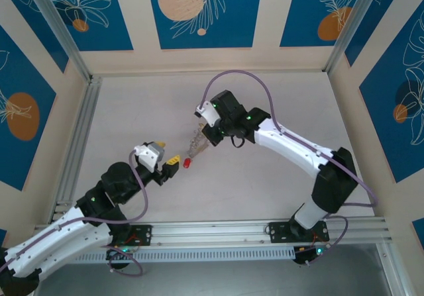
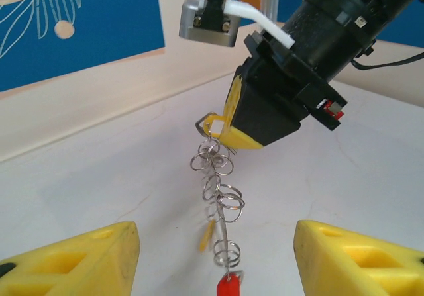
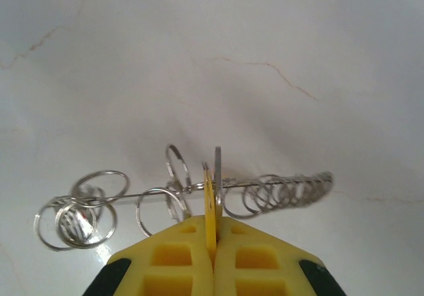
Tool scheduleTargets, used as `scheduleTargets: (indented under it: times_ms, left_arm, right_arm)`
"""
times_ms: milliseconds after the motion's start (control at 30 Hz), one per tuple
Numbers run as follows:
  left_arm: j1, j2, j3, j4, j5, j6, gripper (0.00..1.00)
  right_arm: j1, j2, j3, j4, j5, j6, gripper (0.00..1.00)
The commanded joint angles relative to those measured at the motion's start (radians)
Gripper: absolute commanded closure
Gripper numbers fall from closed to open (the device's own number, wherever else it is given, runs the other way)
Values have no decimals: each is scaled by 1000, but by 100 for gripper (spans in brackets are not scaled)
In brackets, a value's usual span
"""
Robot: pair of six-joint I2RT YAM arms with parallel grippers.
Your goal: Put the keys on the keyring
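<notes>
The right gripper (image 3: pixel 212 224) is clamping shut on the keys (image 3: pixel 79 213), pinching a flat yellow piece and a silvery one edge-on between its tips. A thin wire is running sideways through the small silvery rings on both sides of the pinch. I am taking that wire for the keyring (image 3: pixel 132 195) seen edge-on, though its full hoop is not making itself clear.

In the left wrist view the bunch is hanging from the right gripper (image 2: pixel 222 129) above the table (image 1: pixel 265 183), ring below ring, and ending in a red tag (image 2: pixel 228 286). The left gripper (image 2: pixel 215 240) is standing wide, one yellow finger to each side of the lower end of the string and touching nothing. From above, the left gripper (image 1: pixel 172 160) is sitting just beside the red tag.

By my reading, the work is sitting in the threading stage — one hand steadying the bunch, the other free to feed or pull. How many keys are already on the hoop I cannot tell.

The next move is calling for the left fingers to come in around one dangling piece near the tag and close gently. The rings are looking loose and likely to swing — a slow approach is looking wise.
</notes>
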Motion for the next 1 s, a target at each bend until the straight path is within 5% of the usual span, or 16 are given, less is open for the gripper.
scheduleTargets:
  times_ms: [0,700,867,967]
  left_arm:
    - [9,-16,-6,-32,-56,-5,37]
    - [9,125,19,71,2,16,33]
    - [11,234,52,109,9,12,30]
    - [11,291,89,97,41,-6,22]
  right_arm:
    - [-9,36,35,66,-75,63,100]
    - [-29,-156,-647,321,-119,451,99]
    - [-28,-190,-745,420,-109,498,89]
    - [-23,-230,-792,494,-113,504,74]
